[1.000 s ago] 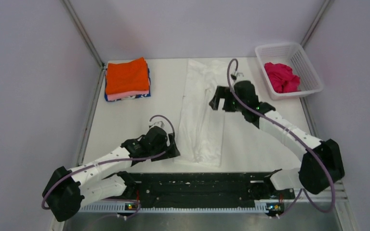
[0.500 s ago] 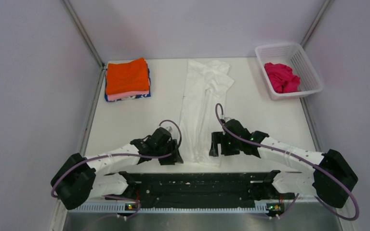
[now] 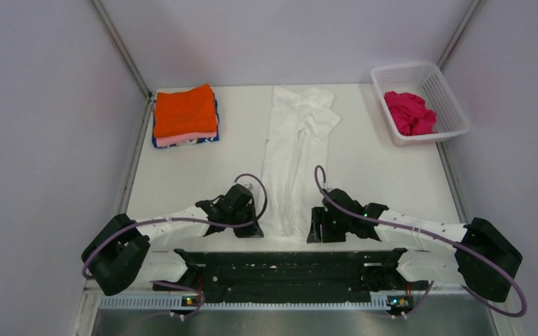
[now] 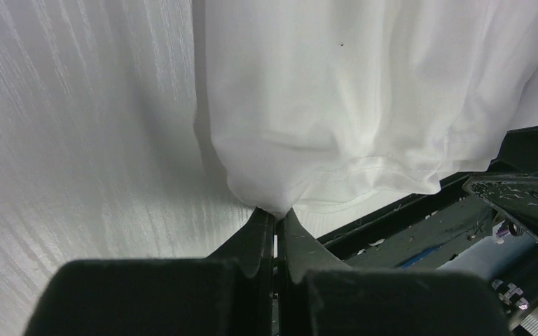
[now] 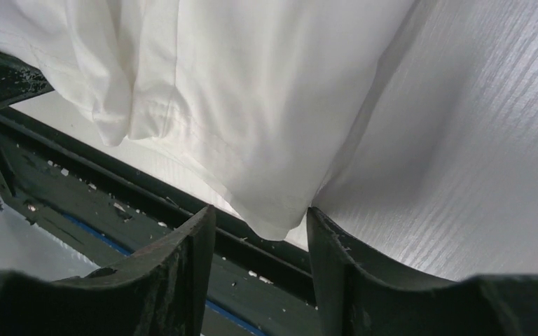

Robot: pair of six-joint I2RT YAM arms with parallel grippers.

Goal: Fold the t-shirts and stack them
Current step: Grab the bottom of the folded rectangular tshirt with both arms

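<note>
Shirt in work: the white t-shirt point(image 3: 295, 168) lies on the bench point(image 3: 182, 182) as a long narrow strip, its hem at my near edge and its bunched sleeves at the far end. I judge the lengthwise fold done and the crosswise folds left.
Done so far: far left of the white t-shirt sits a stack point(image 3: 185, 122), with the orange shirt point(image 3: 184, 110) on top, a pink layer under it and a blue edge at the bottom.
Left to do: far right of the white t-shirt, the basket point(image 3: 408, 68) holds a crumpled magenta shirt point(image 3: 410, 112). I reckon it is next once this one is stacked.
Left claw point(image 4: 274, 213): pressed together, pinching the near-left corner of the white t-shirt's hem.
Right claw point(image 5: 259, 224): spread, with a finger on either side of the hem's near-right corner. I cannot tell whether it touches the cloth, and it has no grip.
</note>
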